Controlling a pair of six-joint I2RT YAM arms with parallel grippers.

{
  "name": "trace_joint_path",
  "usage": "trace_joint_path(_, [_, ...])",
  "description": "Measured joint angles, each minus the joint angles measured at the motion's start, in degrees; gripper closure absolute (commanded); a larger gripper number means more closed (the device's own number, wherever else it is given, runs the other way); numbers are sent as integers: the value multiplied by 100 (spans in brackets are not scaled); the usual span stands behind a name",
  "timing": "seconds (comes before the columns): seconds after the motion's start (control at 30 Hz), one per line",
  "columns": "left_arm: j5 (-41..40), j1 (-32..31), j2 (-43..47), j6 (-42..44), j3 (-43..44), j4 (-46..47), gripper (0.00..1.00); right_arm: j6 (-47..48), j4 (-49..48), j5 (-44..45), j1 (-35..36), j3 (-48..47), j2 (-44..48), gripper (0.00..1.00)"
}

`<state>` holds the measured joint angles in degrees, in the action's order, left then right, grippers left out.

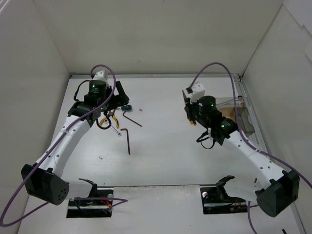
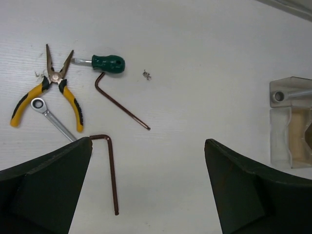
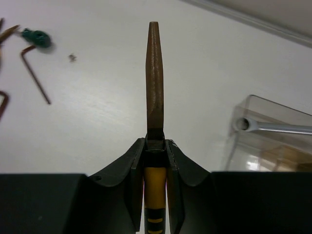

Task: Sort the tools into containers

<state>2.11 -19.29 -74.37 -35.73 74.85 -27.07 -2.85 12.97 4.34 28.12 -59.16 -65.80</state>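
Observation:
My left gripper [image 2: 147, 144] is open and empty above the table, over the tool pile [image 1: 113, 103]. Below it lie yellow-handled pliers [image 2: 48, 92], a silver wrench [image 2: 51, 117], a green-handled screwdriver [image 2: 107, 62] and two dark hex keys [image 2: 119, 105] [image 2: 111, 170]. My right gripper [image 3: 156, 144] is shut on a second yellow-handled pliers [image 3: 154, 73], nose pointing forward, held above the table [image 1: 190, 117]. A clear container [image 3: 273, 136] to its right holds a silver wrench [image 3: 278, 127]. The containers [image 1: 239, 112] stand by the right wall.
A tiny loose screw [image 2: 146, 74] lies right of the screwdriver. White walls close in the table on the left, back and right. The containers also show at the right edge of the left wrist view [image 2: 292, 141].

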Motion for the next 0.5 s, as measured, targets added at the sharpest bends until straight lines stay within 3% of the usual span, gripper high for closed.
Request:
trace_joint_path(0.37, [-59,173,-184,562,-361,-417,4,1021,177,42,-2605,107,109,100])
trace_joint_path(0.5, [-63,236,-144,693,-584,-457,4,1176,177,-518,-3274,105,-157,100])
